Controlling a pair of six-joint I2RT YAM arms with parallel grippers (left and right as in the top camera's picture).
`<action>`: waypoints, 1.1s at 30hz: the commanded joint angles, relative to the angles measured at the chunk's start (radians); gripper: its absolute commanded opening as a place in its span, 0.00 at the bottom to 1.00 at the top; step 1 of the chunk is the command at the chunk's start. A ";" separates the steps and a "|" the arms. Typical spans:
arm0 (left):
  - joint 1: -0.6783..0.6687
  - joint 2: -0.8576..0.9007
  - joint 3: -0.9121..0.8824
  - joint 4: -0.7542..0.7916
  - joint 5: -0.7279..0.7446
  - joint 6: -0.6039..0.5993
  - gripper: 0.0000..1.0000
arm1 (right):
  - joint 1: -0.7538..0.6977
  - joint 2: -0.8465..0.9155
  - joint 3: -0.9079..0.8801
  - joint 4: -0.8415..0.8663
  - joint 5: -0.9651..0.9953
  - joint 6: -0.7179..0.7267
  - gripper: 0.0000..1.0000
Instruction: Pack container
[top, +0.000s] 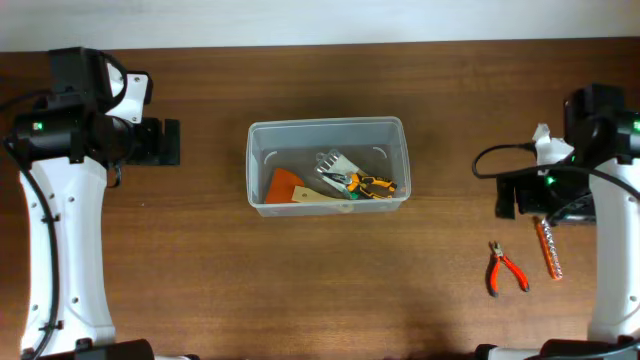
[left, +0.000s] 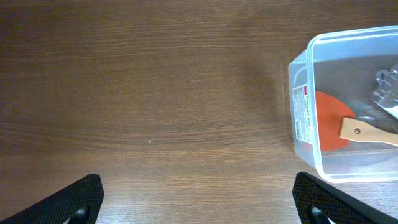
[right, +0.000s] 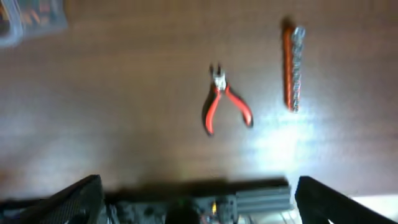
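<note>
Overhead, one container (top: 325, 123), one red pliers (top: 506, 270), one drill bit (top: 549, 248)

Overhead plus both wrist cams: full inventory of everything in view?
container: 1, translucent clear, table centre
scraper: 1, orange blade with wooden handle, in the container, left part
orange-black hand tool: 1, in the container, right part; exact type unclear
silvery item: 1, in the container, middle; type unclear
pliers: 1, red handles, on the table right of the container
drill bit: 1, orange and silver, on the table just right of the pliers
table: 1, brown wood
left gripper: 1, black fingers, open and empty, left of the container
right gripper: 1, black fingers, open and empty, near the pliers and drill bit
</note>
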 joint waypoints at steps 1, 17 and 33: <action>0.002 0.007 0.015 0.002 0.001 -0.005 0.99 | -0.004 0.007 -0.004 0.024 -0.042 0.008 0.99; 0.003 0.007 0.015 0.002 0.001 -0.005 0.99 | -0.003 0.007 -0.005 0.026 -0.119 0.008 0.99; 0.002 0.007 0.015 0.002 0.001 -0.005 0.99 | 0.000 -0.049 -0.161 -0.056 -0.201 -0.018 0.99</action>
